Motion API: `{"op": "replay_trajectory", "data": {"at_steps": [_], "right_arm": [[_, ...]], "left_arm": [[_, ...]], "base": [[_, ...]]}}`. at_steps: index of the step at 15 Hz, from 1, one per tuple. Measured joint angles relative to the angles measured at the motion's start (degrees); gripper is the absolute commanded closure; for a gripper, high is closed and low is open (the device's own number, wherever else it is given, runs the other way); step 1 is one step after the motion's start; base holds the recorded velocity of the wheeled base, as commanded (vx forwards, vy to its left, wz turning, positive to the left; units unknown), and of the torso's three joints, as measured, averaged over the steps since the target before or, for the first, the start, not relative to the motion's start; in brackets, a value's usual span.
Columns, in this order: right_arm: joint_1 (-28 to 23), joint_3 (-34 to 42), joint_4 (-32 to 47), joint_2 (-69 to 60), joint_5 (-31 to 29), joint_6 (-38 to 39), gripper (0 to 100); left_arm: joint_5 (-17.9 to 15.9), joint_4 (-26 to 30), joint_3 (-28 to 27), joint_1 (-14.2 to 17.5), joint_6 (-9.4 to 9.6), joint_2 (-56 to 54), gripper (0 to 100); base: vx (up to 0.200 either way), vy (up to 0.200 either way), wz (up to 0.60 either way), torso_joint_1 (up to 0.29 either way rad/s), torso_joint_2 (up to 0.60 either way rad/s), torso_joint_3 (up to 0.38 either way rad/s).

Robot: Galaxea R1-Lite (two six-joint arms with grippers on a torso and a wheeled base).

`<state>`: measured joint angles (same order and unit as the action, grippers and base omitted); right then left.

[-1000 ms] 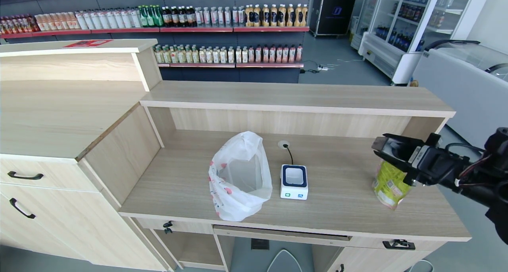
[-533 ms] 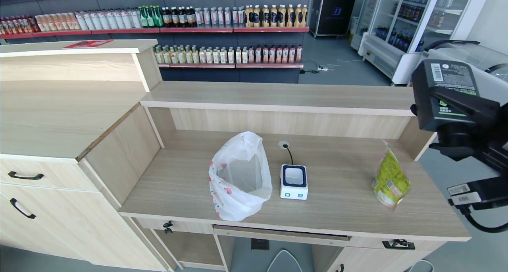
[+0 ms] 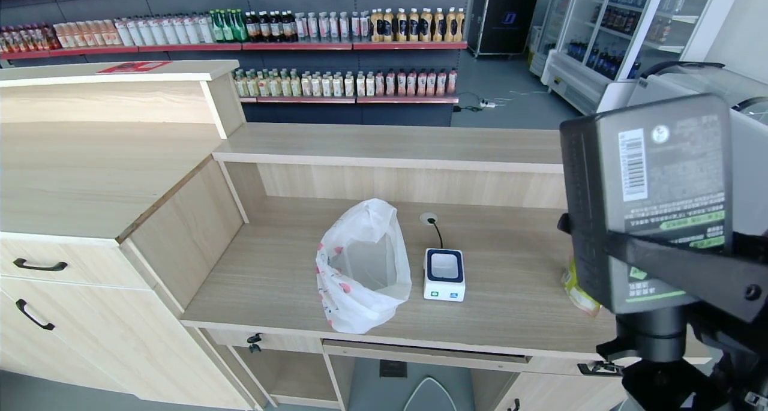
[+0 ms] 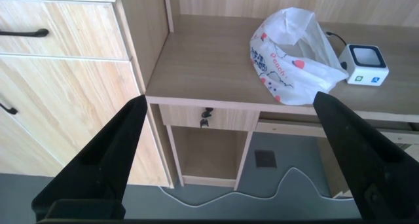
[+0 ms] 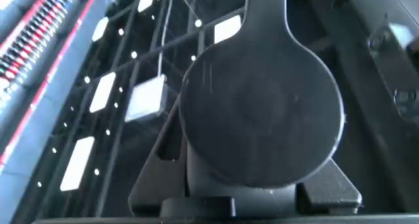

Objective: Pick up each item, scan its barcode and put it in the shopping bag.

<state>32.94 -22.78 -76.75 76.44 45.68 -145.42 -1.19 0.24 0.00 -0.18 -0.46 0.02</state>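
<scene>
Counter: bears everything listed below except the carton.
Shopping bag: mouth open, just beside scanner.
Black carton: aloft, clamped in right gripper; its barcode faces away from the scanner, so we judge a missed read likely.
Left gripper: spread wide, empty.
Green pouch: on the counter's right end.

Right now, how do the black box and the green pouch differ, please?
The black box is held aloft by the right gripper; the green pouch rests on the counter. The box's barcode faces the head camera; the pouch is mostly hidden behind the box. Neither is in the shopping bag.
</scene>
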Motion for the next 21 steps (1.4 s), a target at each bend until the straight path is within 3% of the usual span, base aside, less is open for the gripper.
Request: {"op": "replay_trajectory", "data": {"at_steps": [3,4,12,17,21], "right_arm": [[5.1,-0.2,15.6,-0.4,-6.0,-3.4,100],[5.8,-0.5,16.8,-0.9,-6.7,-3.7,100],[13.7,-0.5,17.1,-3.5,-6.5,-8.6,100],[13.5,-0.5,17.1,-3.0,-6.9,-9.4,100],[13.3,-0.6,17.1,-3.6,-6.6,-4.8,100]], "left_arm": [[0.0,0.0,0.0,0.0,0.02,0.0,0],[0.0,0.0,0.0,0.0,-0.02,0.0,0],[0.0,0.0,0.0,0.0,0.00,0.0,0],[0.0,0.0,0.0,0.0,0.02,0.0,0],[0.0,0.0,0.0,0.0,0.02,0.0,0]], "base": [[0.000,0.000,0.00,0.000,0.00,0.000],[0.000,0.000,0.00,0.000,0.00,0.000],[0.000,0.000,0.00,0.000,0.00,0.000],[0.000,0.000,0.00,0.000,0.00,0.000],[0.000,0.000,0.00,0.000,0.00,0.000]]}}
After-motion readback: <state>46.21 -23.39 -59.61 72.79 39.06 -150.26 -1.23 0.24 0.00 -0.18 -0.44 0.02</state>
